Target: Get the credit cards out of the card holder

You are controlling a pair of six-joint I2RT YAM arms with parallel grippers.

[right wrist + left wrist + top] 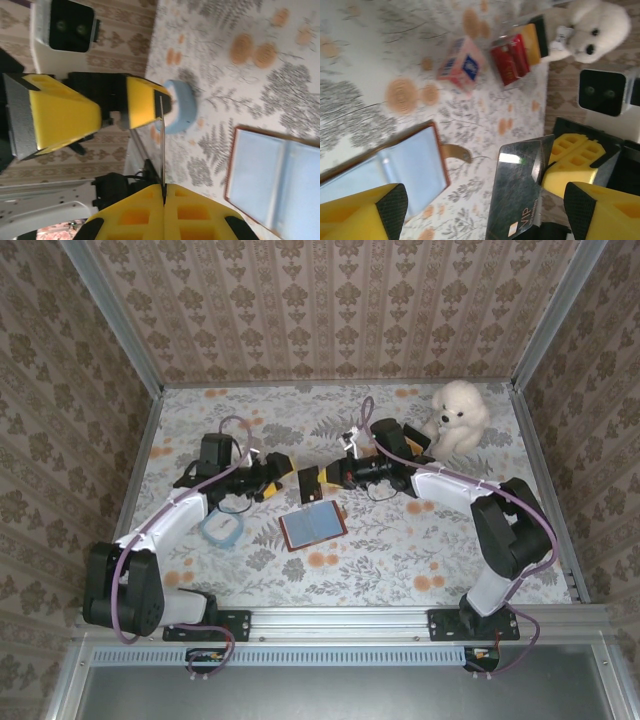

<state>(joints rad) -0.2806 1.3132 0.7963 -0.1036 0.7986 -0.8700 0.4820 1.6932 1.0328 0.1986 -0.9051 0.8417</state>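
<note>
Right gripper [164, 192]: clamped on the dark credit card [517, 190], which juts toward the other arm.
Left gripper [276, 473]: jaws wide, flanking the card without pinching; we read this as a handover.
Card: above the table [400, 550], standing on edge, long axis seemingly upright.
Card holder [313, 526]: open flat beneath.

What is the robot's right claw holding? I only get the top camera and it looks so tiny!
Observer: The right gripper is pinching a dark card with VIP printed on it.
Operator: Is the other claw grabbing it too?
Observer: No. The left gripper stands wide open and is not gripping the card.
</note>
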